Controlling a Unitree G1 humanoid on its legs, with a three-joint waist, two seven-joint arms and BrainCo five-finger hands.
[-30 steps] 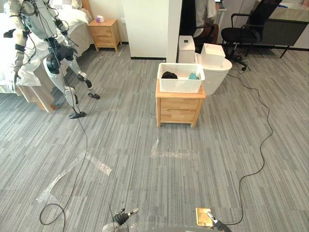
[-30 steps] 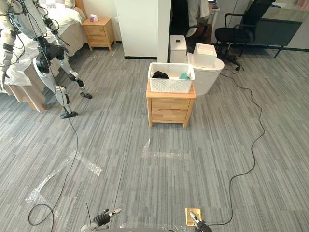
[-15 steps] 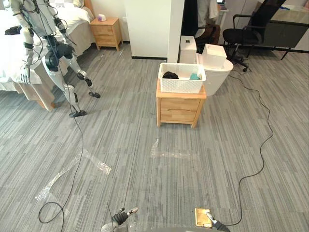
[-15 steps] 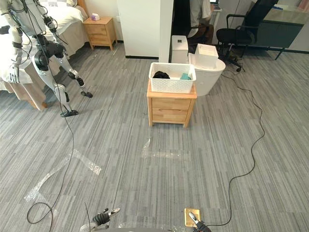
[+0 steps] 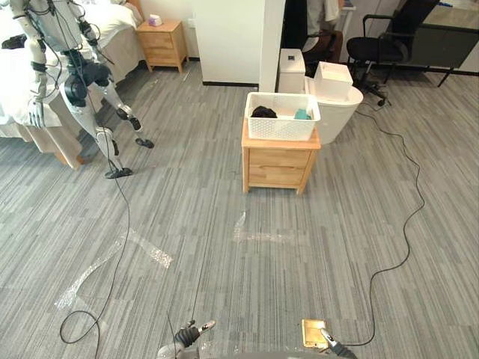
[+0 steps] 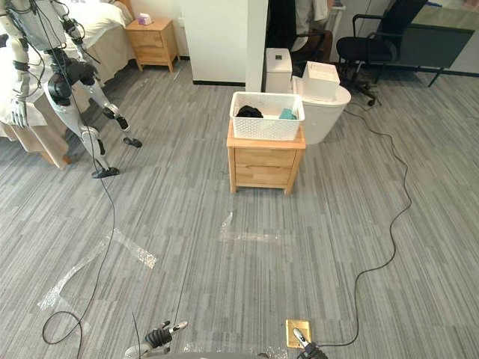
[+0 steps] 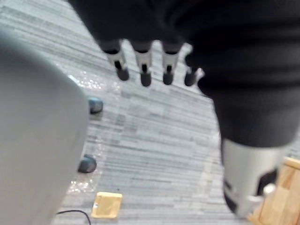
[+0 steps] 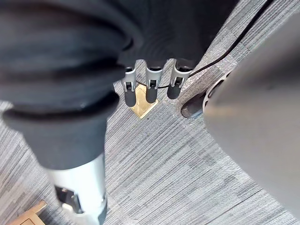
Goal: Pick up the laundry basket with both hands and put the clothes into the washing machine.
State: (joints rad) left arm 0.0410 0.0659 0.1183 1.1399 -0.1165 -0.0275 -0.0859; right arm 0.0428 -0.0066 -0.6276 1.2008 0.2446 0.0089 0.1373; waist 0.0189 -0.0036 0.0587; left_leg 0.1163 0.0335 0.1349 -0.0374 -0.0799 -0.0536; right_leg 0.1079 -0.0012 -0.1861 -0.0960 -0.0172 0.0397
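A white laundry basket (image 5: 282, 118) stands on a small wooden cabinet (image 5: 278, 161) far ahead across the floor. Inside it lie a black garment (image 5: 263, 113) and a teal one (image 5: 301, 114). Right behind it is a round white toilet (image 5: 342, 116) with a white box (image 5: 332, 80) on top. My left hand (image 5: 187, 336) and right hand (image 5: 330, 345) hang low at the near edge, well away from the basket. The left fingers (image 7: 143, 68) and the right fingers (image 8: 151, 84) are straight and hold nothing.
Another humanoid robot (image 5: 75, 75) stands at the far left by a bed (image 5: 19, 75). At the back are a wooden nightstand (image 5: 166, 41), a white wall block (image 5: 236, 37) and an office chair (image 5: 382, 41). A brass floor plate (image 5: 314, 333) lies by my right hand.
The whole picture has shifted a little, so the camera moved. The other robot at the left has changed its stance slightly. My hands hang as before.
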